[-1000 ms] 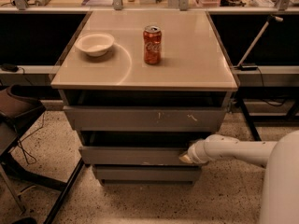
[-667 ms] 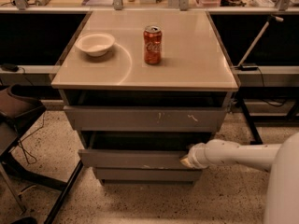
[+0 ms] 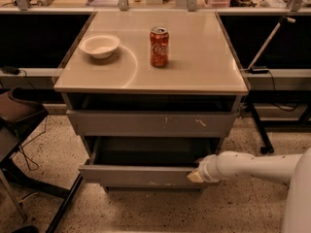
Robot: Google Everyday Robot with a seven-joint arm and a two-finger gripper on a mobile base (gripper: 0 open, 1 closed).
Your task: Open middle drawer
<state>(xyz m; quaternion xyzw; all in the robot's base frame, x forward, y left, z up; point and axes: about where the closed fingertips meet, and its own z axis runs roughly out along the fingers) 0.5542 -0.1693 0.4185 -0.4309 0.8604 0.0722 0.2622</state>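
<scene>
The middle drawer [image 3: 136,176] is a plain grey front, pulled out toward me from the cabinet, with its dark inside showing behind it. My gripper [image 3: 197,175] is at the right end of that drawer front, touching its top edge. My white arm [image 3: 252,166] reaches in from the right. The widest front with white scratch marks [image 3: 146,124] sits above it, nearly flush with the cabinet. The lowest front is hidden under the pulled-out drawer.
A red soda can [image 3: 159,46] and a white bowl [image 3: 99,45] stand on the beige cabinet top [image 3: 194,72]. A dark chair [image 3: 14,115] is at the left. A stand with a slanted pole [image 3: 265,47] is at the right. The floor is speckled.
The middle drawer has slid out toward me, exposing its inside. My gripper has moved with the drawer's right end, toward me.
</scene>
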